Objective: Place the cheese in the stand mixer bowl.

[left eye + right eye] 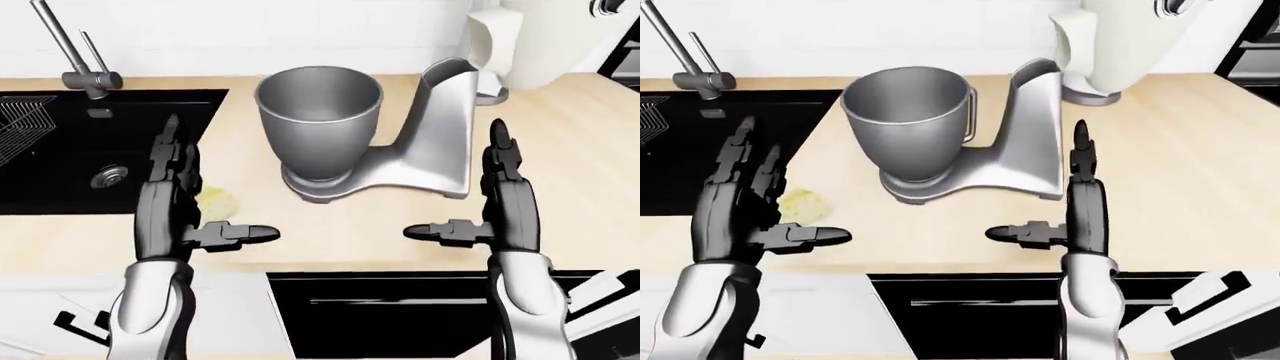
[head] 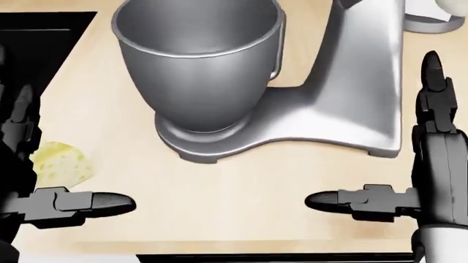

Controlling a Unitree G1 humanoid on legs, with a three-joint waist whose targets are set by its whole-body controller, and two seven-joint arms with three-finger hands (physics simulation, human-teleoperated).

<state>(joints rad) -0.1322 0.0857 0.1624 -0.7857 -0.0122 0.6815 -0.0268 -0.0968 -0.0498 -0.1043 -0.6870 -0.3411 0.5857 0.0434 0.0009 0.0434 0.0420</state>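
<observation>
On the pale wood-grain counter (image 1: 600, 187), w/ the stand mixer (image 1: 430, 142) as landmark, the cheese (image 1: 803, 205) lay to the left of the mixer's base and a bit lower in the eye views, apart from it, just beside the left hand (image 1: 740, 206) — a small pale-yellow wedge, pitted w/ holes, soft-looking, prob. easy to squash if pinched hard. The stand mixer bowl (image 1: 320, 120) sat on the mixer's round foot: brushed grey metal, smooth, deep, tapering down, open-mouthed and empty as far as visible, w/ a handle on its mixer-neck side in the right-eye view. The neck was tilted back toward the top right, which left the bowl's mouth unobstructed, so a drop from above looked feasible. Both hands hovered palm-inward, below the mixer in the views: left hand spread, fingers up, thumb (image 2: 95, 204) jutting toward the mixer, holding nothing; right hand (image 1: 500, 217) likewise spread and empty, thumb pointing left toward the other. Judged: cheese not yet grasped, task at its start; the left hand was the nearer one, and its fingers partly hid the wedge in the left-eye view. Left of the mixer past the cheese, a black sink (image 1: 110, 150) was set into the counter, w/ a thin metal faucet (image 1: 75, 52) above it.
</observation>
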